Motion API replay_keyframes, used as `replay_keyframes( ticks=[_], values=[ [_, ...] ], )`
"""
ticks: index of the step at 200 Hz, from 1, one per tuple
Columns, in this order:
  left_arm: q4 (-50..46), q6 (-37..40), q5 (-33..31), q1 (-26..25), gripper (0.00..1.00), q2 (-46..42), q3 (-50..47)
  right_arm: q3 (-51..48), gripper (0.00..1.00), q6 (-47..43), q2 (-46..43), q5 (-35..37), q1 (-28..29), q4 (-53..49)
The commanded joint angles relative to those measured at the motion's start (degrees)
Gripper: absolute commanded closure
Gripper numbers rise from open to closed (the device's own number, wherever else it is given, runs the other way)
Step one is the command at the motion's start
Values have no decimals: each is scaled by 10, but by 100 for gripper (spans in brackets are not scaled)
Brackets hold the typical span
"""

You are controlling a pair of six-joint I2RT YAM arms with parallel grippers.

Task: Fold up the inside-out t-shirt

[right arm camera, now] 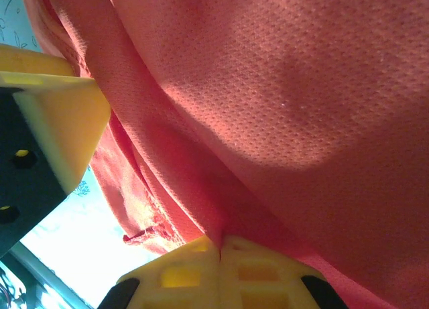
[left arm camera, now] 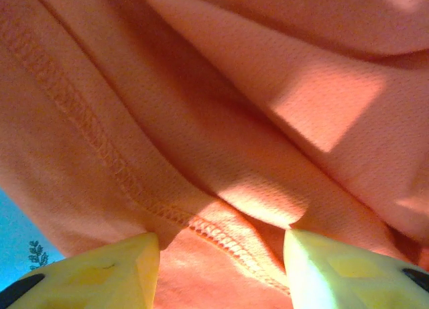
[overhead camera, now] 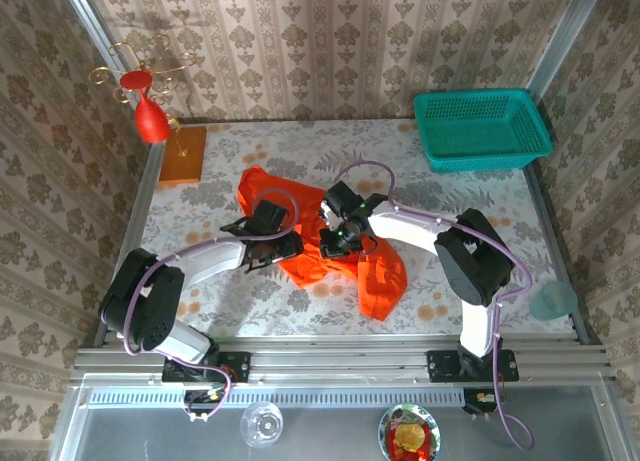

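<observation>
inside-out t-shirt point(overhead camera: 382, 281) bunched at centre of worktop point(overhead camera: 470, 196). right claw point(right arm camera: 220, 245) clenched on a fold, likely anchoring it. left claw point(left arm camera: 220, 250) parted astride the hem, presumably lining up a second grip to spread it.

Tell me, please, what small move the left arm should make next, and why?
Probably close the left fingers: they stand apart around a stitched hem of the t-shirt, while the right fingers are shut on its cloth.

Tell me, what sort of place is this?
Probably a robot test booth dressed like a home: wallpaper, floral table, left arm and right arm bolted to a metal rail.
</observation>
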Motion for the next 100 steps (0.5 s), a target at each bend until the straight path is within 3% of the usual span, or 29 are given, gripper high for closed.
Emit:
replay_keyframes(
  ticks=[1, 24, 65, 84, 100],
  values=[
    [-35, -8, -16, -6, 47, 11, 28, -8, 100, 10, -23, -10, 3, 8],
    [-44, -4, -11, -5, 43, 22, 32, -10, 100, 10, -28, 1, 4, 5],
    [-40, 5, 16, -3, 54, 31, 35, -19, 100, 20, -44, 21, -1, 13],
    [-42, 7, 17, -3, 67, 30, 33, -24, 100, 28, -53, 26, -4, 20],
    [-47, 8, 14, -2, 88, 24, 32, -28, 100, 33, -63, 29, -8, 25]
  ],
)
